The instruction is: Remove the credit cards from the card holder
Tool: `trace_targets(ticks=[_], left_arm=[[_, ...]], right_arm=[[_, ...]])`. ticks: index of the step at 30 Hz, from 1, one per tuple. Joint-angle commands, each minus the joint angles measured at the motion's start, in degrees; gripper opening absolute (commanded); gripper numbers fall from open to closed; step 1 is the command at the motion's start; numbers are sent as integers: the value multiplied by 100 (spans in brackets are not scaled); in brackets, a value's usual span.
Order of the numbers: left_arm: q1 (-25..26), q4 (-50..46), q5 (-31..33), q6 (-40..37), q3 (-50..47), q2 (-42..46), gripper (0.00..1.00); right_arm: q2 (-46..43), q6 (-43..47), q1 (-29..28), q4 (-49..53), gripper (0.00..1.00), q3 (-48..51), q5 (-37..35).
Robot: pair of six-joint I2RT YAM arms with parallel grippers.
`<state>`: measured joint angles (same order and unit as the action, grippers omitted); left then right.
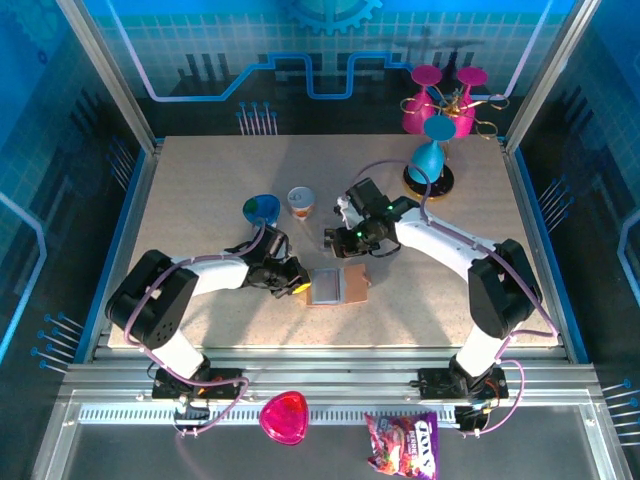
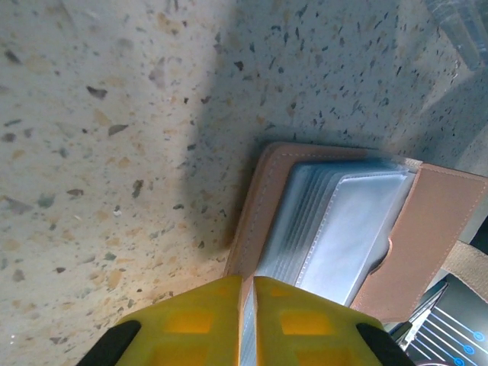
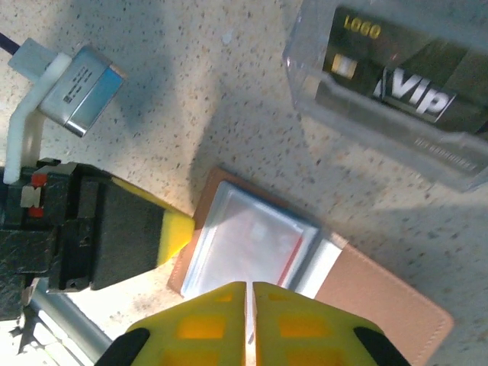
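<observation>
Two arms: left arm (image 1: 215,275) lower left, right arm (image 1: 440,243) centre right. White link shells, bulky black joint housings, lilac cables looping along each. Green lights dot the right wrist. Both left gripper (image 2: 248,284) and right gripper (image 3: 249,286): black bodies, yellow finger pads (image 2: 191,320). Silver-blue wrist camera (image 3: 82,85) on white bracket, upper left.

Card holder (image 1: 338,286) on table (image 1: 200,200), cup (image 1: 301,202) behind it
</observation>
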<state>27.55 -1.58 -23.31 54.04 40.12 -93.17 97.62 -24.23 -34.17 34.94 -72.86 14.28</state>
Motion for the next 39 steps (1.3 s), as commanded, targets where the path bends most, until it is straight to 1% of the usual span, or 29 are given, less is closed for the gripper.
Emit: trace_targets(ticks=[1,6,11,17,29,32,36,39], left_arm=[[40,116,-156,21,18,-103,9],[40,108,-142,10,-18,-149,7],[31,32,-75,-25,-46,-166,8],[27,12,-77,-41,-24,-220,8],[31,-70,-41,-82,-44,-228,8],[31,-72,-33,-91,-24,-237,8],[31,-78,-33,-102,-13,-270,8],[27,-86,-33,-107,-14,-281,8]], right_arm=[[3,-578,-79,-112,8,95,444],[157,-655,-216,-112,7,166,511],[405,-801,-376,-135,13,201,653],[680,-965,-571,-170,15,237,651],[1040,-1014,-678,-120,26,334,480],[1059,-1005,-678,-69,28,334,410],[1042,-989,-678,6,34,343,270],[1040,-976,-665,58,36,343,214]])
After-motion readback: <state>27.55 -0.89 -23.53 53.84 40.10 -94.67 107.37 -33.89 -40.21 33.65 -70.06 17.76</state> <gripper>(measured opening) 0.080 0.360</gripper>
